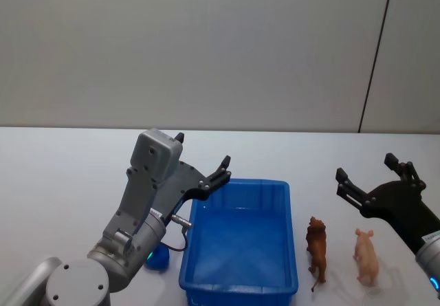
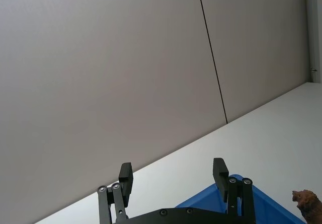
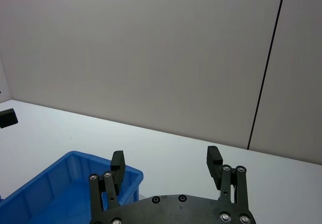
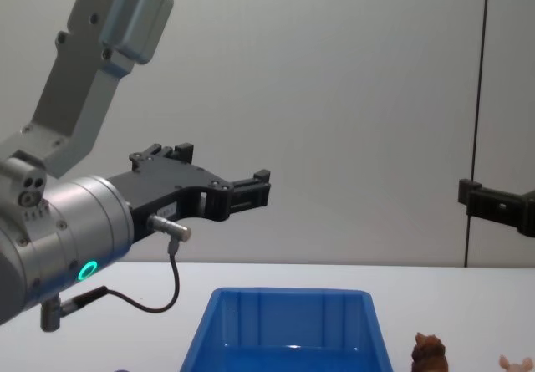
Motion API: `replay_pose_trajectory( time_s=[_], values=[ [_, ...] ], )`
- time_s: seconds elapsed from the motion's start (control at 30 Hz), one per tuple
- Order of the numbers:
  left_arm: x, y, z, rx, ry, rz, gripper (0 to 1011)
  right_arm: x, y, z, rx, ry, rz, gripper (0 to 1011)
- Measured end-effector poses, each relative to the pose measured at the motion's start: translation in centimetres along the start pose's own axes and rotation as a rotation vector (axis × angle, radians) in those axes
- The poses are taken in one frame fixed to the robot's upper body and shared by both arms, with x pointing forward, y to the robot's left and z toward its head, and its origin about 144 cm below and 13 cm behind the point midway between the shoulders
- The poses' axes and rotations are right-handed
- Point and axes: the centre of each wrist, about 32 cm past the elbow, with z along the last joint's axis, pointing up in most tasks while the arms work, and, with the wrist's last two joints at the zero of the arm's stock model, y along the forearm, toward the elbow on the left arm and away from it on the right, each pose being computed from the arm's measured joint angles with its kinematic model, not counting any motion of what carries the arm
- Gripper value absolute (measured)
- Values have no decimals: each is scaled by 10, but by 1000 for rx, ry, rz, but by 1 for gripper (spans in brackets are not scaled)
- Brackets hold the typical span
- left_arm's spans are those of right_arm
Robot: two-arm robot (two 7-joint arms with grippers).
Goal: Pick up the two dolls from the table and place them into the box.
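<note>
The blue box [image 1: 237, 289] sits on the white table [image 1: 62, 175] in front of me, with nothing visible inside. Right of it stand the two dolls, a brown one [image 1: 317, 246] close to the box wall and a pale pink one [image 1: 366, 254] farther right. My left gripper [image 1: 203, 150] hovers open above the box's far left corner, holding nothing. Raised behind the dolls, my right gripper [image 1: 366, 167] is open too. The left wrist view shows the left gripper [image 2: 172, 168], the box [image 2: 261, 206] and the brown doll [image 2: 308, 204]. The right wrist view has the right gripper [image 3: 166, 157] and the box [image 3: 60, 183].
A small dark blue object [image 1: 158, 258] lies on the table left of the box, under my left arm. A grey wall [image 1: 206, 45] with a dark vertical seam rises behind the table. Bare tabletop stretches to the far left and behind the box.
</note>
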Motion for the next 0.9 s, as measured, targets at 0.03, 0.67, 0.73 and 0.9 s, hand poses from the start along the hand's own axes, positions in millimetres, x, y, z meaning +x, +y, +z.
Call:
replay_pose_trajectory(
  time_s=[0.03,0.67,0.73,0.9],
  values=[
    [0,0,0,0,0,0,1003,0,0,0,0,0,0,1001],
    [0,0,0,0,0,0,1003,0,0,0,0,0,0,1001],
    [0,0,0,0,0,0,1003,0,0,0,0,0,0,1001],
    [0,0,0,0,0,0,1003,0,0,0,0,0,0,1001]
  ],
)
